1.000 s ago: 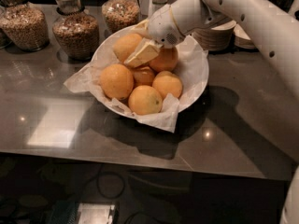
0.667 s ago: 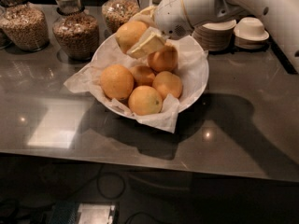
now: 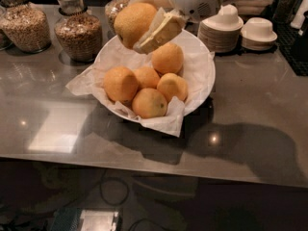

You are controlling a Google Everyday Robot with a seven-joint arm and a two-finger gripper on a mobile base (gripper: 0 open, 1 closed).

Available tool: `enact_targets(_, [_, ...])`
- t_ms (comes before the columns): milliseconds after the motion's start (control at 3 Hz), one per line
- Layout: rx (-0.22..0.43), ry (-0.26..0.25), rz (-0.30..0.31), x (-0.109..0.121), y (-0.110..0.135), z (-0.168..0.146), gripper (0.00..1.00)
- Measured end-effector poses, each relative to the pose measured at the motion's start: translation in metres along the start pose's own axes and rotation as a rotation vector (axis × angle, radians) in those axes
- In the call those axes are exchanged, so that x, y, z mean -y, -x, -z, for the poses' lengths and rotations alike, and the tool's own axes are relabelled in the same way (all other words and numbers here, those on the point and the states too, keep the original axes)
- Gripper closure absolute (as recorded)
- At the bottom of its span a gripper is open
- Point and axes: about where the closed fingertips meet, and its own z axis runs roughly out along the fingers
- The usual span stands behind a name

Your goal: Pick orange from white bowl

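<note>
My gripper (image 3: 144,25) reaches in from the upper right and is shut on a round yellow-orange orange (image 3: 131,22), holding it above the back left part of the white bowl (image 3: 202,88). One pale finger (image 3: 161,30) lies across the orange's right side; the other is partly hidden behind the fruit. The bowl is wide and shallow, lined with crumpled white paper (image 3: 84,83) that hangs over its rim. Several oranges lie in it, among them one at the left (image 3: 120,83), one at the front (image 3: 150,103) and one at the back (image 3: 167,57).
Glass jars of grain (image 3: 78,30) (image 3: 24,25) stand at the back left of the grey counter (image 3: 260,105). Stacks of small white bowls (image 3: 221,28) (image 3: 259,32) stand at the back right. The counter's front edge runs below the bowl.
The gripper has lifted the orange up out of the bowl. The arm has drawn back toward the upper right.
</note>
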Motion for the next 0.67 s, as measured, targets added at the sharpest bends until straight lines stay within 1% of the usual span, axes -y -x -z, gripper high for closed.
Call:
enact_targets(333, [-0.013, -0.036, 0.065, -0.04, 0.058, 0.021, 1.0])
enact_targets(667, [0.0, -0.105, 0.096, -0.086, 0.103, 0.02, 1.0])
